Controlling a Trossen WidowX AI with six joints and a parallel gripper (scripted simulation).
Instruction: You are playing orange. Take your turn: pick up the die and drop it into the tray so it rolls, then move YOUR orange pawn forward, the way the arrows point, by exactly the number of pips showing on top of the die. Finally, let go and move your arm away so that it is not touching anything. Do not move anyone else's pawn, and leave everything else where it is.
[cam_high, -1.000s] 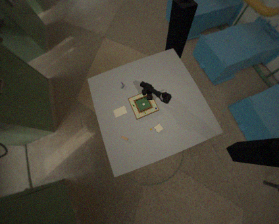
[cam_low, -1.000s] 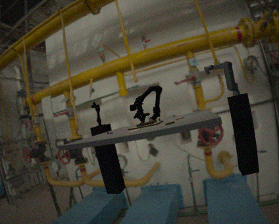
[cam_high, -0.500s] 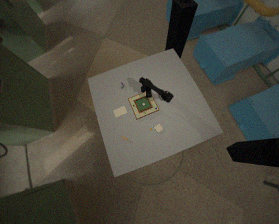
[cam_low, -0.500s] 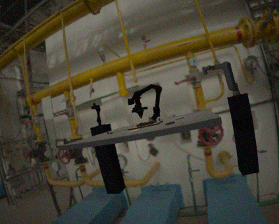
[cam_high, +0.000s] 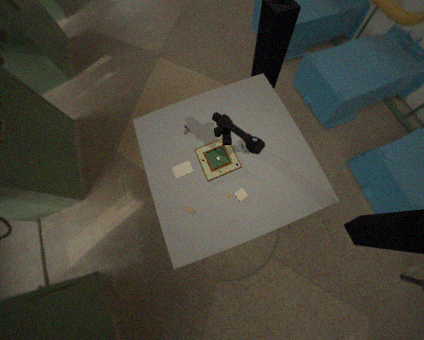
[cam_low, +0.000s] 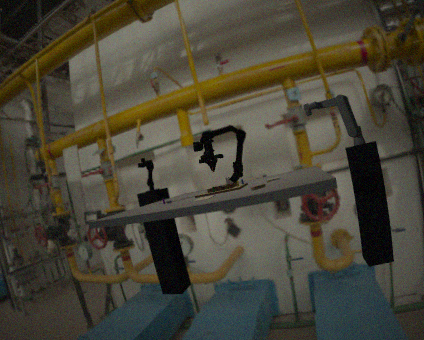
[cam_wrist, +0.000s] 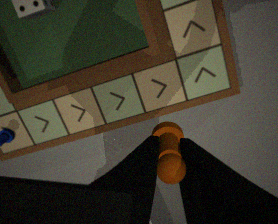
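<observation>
blue pawn (cam_wrist: 5, 136): sits at the far left edge of the wrist view, about 9 o'clock, on a track square of the board (cam_wrist: 150, 60). Not ours, leave it alone.

die (cam_wrist: 31, 7): lying in the green tray (cam_wrist: 75, 40) up at 11 o'clock, so I'd say the roll is done. I can make out a few dark pips on the top face but it's cut off by the frame edge, so I can't read the count.

arrow squares: a row of chevrons runs along the board's near edge and points toward 3 o'clock, then the track turns the corner and heads to 12.

orange pawn (cam_wrist: 169, 152): lifted off the board, hanging just outside its near edge at roughly 6 o'clock, below the square next to the corner.

gripper (cam_wrist: 169, 150): fingers narrow and clamped on the pawn's neck, one each side. The exterior view shows it well up above the table (cam_low: 280, 192).

step in hand: carrying the pawn, I reckon.

next move: set it upright in the middle of the right square, open up, then pull the arm away without bumping anything.
</observation>
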